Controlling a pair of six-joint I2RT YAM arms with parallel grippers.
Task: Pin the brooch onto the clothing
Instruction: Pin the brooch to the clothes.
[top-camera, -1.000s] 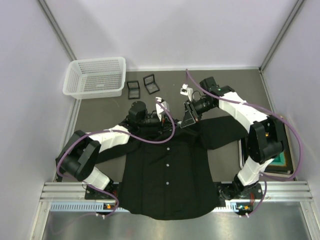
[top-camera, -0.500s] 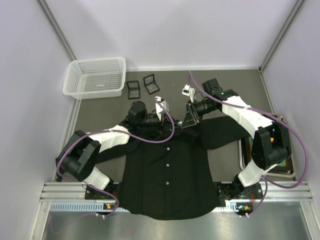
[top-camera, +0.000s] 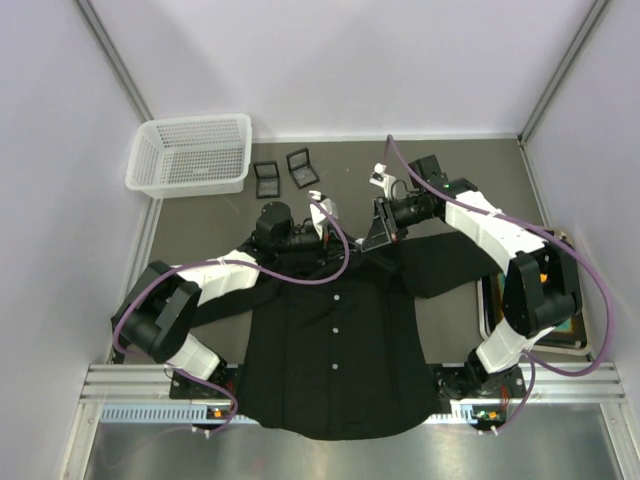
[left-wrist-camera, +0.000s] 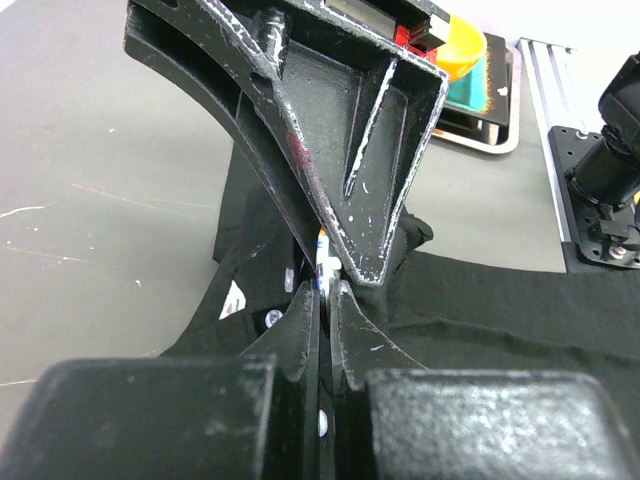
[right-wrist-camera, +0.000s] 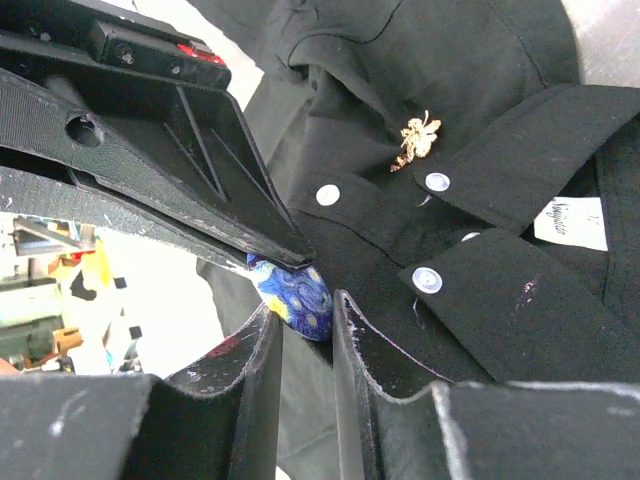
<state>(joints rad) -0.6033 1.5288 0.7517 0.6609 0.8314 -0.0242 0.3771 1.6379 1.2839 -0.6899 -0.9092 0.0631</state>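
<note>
The blue brooch (right-wrist-camera: 295, 290) is pinched by the right hand (right-wrist-camera: 307, 303) over the collar of the black shirt (top-camera: 335, 340), with the left hand (left-wrist-camera: 321, 290) pressed together at its edge. A white basket (top-camera: 190, 185) is set at the far left of the bench (top-camera: 200, 222), and a yellow item (left-wrist-camera: 462, 45) is seen in the tray (left-wrist-camera: 490, 140) at the right.

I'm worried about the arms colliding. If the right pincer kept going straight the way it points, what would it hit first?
Probably the left pincer: its finger crosses just beyond the blue brooch at the right pincer's tips. The shirt collar lies behind; depth is unclear.
</note>
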